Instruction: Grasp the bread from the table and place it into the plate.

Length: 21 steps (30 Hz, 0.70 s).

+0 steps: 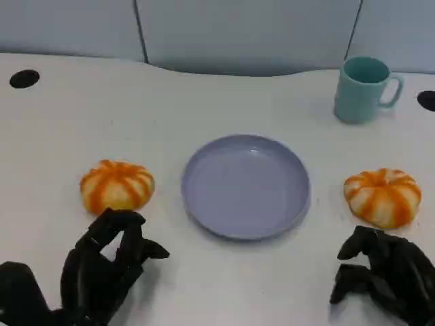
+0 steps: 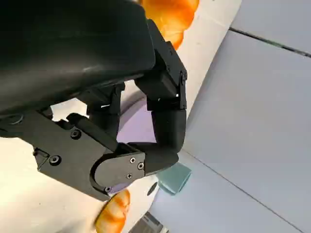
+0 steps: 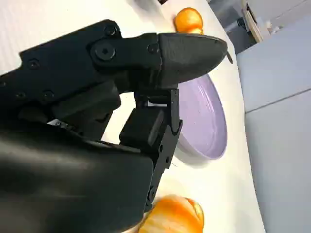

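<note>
Both hands seemingly short of bread.

White table (image 1: 204,285); grey panel wall (image 1: 238,34) behind.

the table (image 1: 224,285) is viewed from above and slightly behind the hands in the head view, facing the far wall panels; the whole working area is taken in from moderate height. the left wrist view is taken from close behind the left hand (image 2: 112,126), rotated on its side, looking past it toward the plate (image 2: 138,124) and mug (image 2: 174,180). the right wrist view is taken equally close behind the right hand (image 3: 121,121), also turned. the plate and both orange breads are shared by all three views.
</note>
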Each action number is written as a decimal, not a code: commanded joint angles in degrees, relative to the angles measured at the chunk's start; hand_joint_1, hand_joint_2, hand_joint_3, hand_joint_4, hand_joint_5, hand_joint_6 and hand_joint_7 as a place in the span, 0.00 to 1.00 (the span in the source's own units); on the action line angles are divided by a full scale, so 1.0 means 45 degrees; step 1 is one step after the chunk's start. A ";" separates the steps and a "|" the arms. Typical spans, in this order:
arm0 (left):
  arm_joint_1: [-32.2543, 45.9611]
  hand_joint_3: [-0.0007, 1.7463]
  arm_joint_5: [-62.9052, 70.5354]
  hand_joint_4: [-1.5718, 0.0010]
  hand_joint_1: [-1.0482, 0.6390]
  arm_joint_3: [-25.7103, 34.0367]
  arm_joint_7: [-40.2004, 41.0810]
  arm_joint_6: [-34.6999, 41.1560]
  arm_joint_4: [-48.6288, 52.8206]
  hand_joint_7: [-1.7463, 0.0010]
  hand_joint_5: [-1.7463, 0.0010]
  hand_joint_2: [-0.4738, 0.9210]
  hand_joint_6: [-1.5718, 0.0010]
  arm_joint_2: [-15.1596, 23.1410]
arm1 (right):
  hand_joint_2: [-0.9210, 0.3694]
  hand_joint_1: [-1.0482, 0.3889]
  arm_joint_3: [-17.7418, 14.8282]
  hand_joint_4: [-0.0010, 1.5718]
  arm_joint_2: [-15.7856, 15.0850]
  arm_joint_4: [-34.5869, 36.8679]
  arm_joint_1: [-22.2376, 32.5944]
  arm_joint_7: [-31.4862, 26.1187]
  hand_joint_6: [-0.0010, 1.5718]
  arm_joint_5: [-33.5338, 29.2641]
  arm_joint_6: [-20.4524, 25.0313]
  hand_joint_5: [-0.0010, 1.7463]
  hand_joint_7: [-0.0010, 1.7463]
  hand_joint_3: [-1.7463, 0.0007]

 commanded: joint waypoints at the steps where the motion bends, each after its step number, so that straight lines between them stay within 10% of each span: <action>1: -0.0050 0.48 0.0035 0.55 0.37 0.0065 -0.0079 -0.0179 0.0042 0.23 0.12 0.72 0.57 0.0181 | 0.00 0.44 -0.0042 0.79 -0.0092 -0.0105 0.0102 -0.0083 0.72 -0.0010 0.0139 0.61 0.57 0.75; 21: -0.0057 0.47 0.0053 0.56 0.37 0.0005 -0.0110 -0.0057 -0.0005 0.24 0.10 0.73 0.57 0.0270 | 0.00 0.44 -0.0084 0.80 -0.0073 -0.0012 0.0026 -0.0053 0.72 0.0067 0.0213 0.60 0.58 0.76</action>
